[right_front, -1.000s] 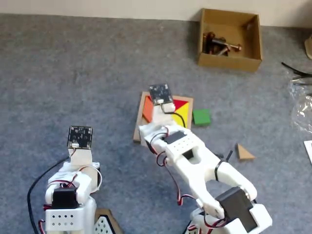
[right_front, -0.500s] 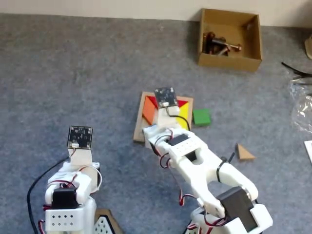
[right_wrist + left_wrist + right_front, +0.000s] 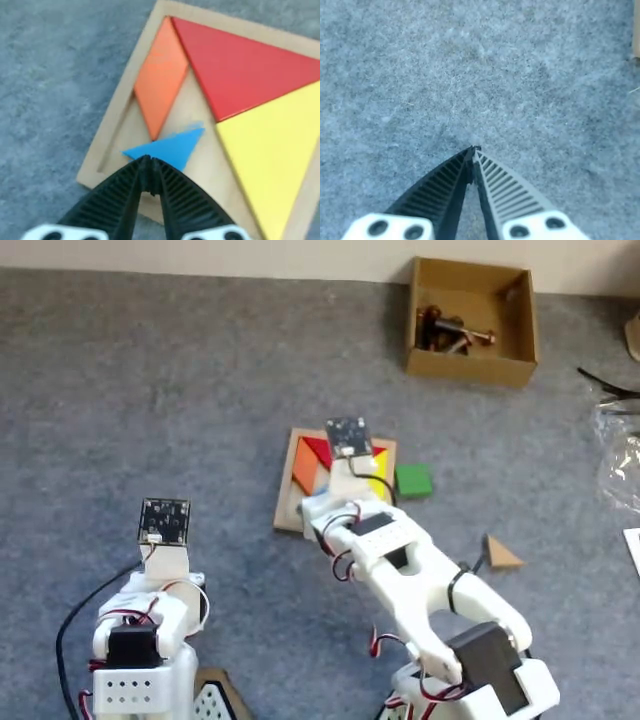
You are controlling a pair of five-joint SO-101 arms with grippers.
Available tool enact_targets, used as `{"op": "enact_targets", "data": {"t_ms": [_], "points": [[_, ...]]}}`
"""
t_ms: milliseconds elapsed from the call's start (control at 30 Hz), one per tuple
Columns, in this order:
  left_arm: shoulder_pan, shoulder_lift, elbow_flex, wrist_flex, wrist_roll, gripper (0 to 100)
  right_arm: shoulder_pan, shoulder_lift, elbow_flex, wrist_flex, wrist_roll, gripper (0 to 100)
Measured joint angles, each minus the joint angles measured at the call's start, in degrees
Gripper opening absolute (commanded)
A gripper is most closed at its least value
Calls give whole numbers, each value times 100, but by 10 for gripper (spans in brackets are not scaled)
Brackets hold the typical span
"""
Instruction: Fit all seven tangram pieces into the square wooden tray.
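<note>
1. 4 coloured pieces lie inside the square wooden tray (image 3: 120, 102). We see an orange parallelogram piece (image 3: 161, 75) against 1 rim. A large red triangle piece (image 3: 240, 65) and a large yellow triangle piece (image 3: 270, 150) meet along 1 edge. A small blue triangle piece (image 3: 170, 147) lies on the bare wood just beside the orange piece's tip.
2. We find the right gripper (image 3: 150, 172) over the tray. Its 2 fingers are pressed together with nothing between them, and the tips sit at the blue triangle's edge.
3. We see the left gripper (image 3: 474, 150) with its fingers likewise closed on each other. It hangs over the bare grey felt counter (image 3: 200, 390), well apart from the tray.
4. 2 pieces sit outside the tray. A green square block (image 3: 413, 481) is just beside the rim, and a tan wooden triangle (image 3: 500, 554) lies farther off on the counter.
5. We note a brown cardboard box (image 3: 470, 368) at the counter's far side, holding small brownish objects we cannot identify.
</note>
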Motion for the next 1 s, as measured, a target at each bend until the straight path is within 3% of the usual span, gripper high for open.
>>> {"op": "enact_targets", "data": {"t_ms": [333, 1000], "points": [[0, 0, 0, 0, 0, 7, 141, -9, 193, 0, 0, 5], [0, 0, 0, 0, 0, 7, 466, -9, 193, 0, 791, 5]]}}
